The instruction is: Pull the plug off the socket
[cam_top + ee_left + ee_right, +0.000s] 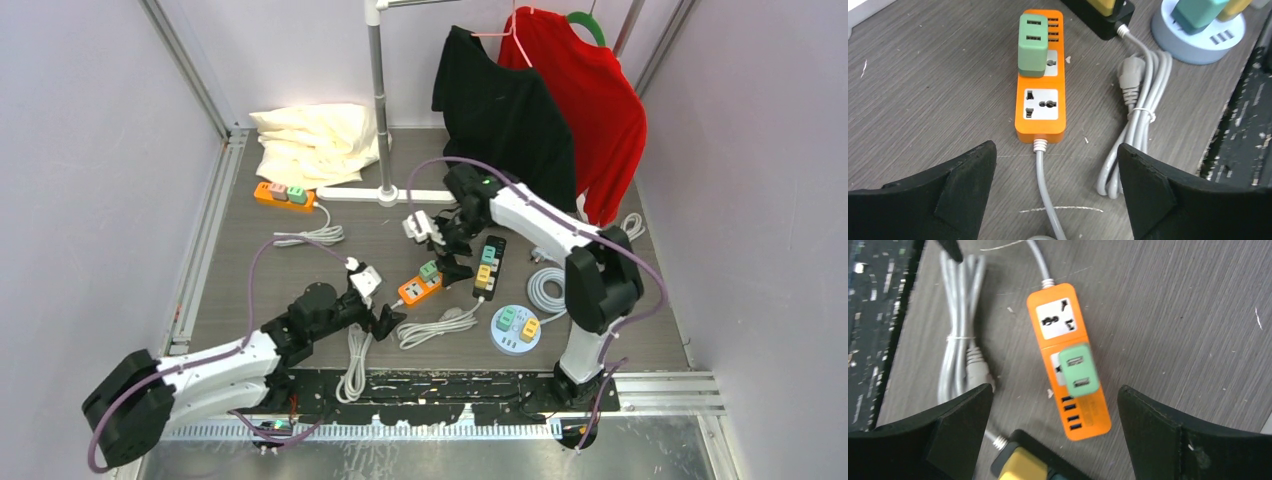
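On the grey table [923, 75], the plug [1032, 47] sits in the orange strip [1040, 129]. The left gripper [1055, 150] and right gripper [1054, 389] hover near it, jaws wide, empty. Unpinned, the strip may lift with the plug.

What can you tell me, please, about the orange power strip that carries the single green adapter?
The orange power strip lies flat on the wood-grain table, seemingly glossy plastic. Of two white sockets, one is bare, the other holds a green two-port USB adapter. Four USB ports sit at one end; a grey cable leaves the other. Nothing else touches it.
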`<state>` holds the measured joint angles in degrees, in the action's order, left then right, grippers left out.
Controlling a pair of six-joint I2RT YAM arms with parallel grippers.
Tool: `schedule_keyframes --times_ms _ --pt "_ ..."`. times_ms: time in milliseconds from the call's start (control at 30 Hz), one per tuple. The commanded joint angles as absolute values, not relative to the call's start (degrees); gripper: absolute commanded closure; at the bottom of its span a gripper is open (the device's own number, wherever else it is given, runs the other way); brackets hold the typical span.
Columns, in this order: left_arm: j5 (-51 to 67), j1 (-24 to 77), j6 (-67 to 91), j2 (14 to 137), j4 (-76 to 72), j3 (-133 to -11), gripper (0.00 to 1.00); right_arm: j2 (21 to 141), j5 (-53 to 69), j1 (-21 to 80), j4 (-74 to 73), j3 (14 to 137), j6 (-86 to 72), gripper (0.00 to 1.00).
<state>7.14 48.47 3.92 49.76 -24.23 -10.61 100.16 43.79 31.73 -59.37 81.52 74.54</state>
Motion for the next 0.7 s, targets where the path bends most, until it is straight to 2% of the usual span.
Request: schedule_keyframes --times_ms 0,67,300,467,667 --pt "6.33 48.30 -0.88 57.96 -36.32 -13.68 0.12 103.59 35.77 34.47 -51.26 85.46 64.65 0.01" --pt "7.14 48.23 -1.25 63.01 -40.06 -14.21 0.17 105.13 35.41 34.76 -50.31 85.59 64.45 0.01" --pt "8.96 47.94 -0.48 75.63 -51.86 -15.04 0.21 106.24 35.61 36.49 -47.50 81.97 65.91 0.03" --pt "9.85 47.33 -0.35 80.35 -55.77 -15.45 0.24 106.52 34.37 37.43 -43.10 79.68 64.44 0.21" --pt "13.34 44.65 0.17 84.61 -57.74 -16.08 0.25 104.16 34.89 37.60 -41.87 76.61 65.54 0.51"
